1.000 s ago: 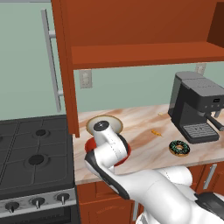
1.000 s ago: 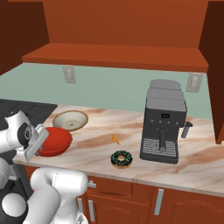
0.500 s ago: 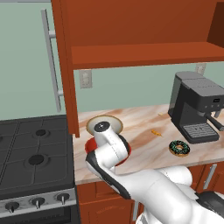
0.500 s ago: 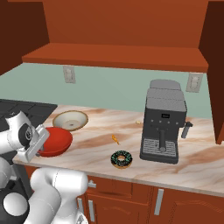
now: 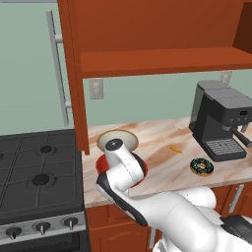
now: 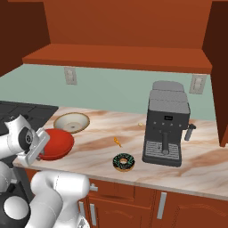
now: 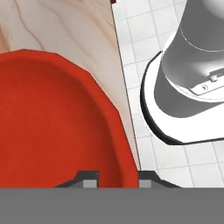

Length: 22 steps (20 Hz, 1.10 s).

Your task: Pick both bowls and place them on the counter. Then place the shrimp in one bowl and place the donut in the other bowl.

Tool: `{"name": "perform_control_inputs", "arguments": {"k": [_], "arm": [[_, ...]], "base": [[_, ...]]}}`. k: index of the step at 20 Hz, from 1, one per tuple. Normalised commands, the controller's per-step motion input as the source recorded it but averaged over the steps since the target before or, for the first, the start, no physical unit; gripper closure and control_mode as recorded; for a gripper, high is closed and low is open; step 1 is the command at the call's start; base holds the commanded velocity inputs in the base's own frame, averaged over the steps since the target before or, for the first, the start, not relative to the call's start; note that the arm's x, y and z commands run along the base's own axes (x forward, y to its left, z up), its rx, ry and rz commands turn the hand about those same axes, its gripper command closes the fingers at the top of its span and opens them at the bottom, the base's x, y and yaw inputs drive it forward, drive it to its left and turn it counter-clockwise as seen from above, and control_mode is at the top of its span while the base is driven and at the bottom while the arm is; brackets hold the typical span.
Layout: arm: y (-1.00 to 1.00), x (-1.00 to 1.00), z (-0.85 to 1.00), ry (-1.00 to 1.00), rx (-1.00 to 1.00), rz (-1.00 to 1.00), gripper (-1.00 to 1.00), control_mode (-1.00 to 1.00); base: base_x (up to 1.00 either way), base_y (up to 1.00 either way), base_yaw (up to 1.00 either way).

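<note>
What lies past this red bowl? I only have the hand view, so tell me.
Observer: The cream bowl sits on the counter right behind the red bowl, nearer the wall.
Operator: Find the donut for me.
Observer: The donut lies on the counter near the front edge, between the red bowl and a coffee machine.
Operator: Now give me the shrimp.
Observer: The shrimp lies on the bare counter just behind the donut, in neither bowl.
</note>
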Motion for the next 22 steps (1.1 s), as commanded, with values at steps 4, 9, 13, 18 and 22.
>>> {"name": "perform_control_inputs", "arguments": {"k": [4, 9, 13, 18, 22], "arm": [[0.0, 0.01, 0.0, 0.0, 0.0, 0.0, -1.0, -1.0], [0.0, -0.01, 0.01, 0.0, 0.0, 0.0, -1.0, -1.0], [0.0, -0.06, 0.12, -0.01, 0.0, 0.0, -1.0, -1.0], [0.0, -0.16, 0.2, 0.0, 0.0, 0.0, -1.0, -1.0], [-0.11, -0.27, 0.33, -0.07, 0.0, 0.0, -1.0, -1.0]], "base": [[0.0, 0.0, 0.0], [0.0, 0.0, 0.0], [0.0, 0.0, 0.0], [0.0, 0.0, 0.0], [0.0, 0.0, 0.0]]}}
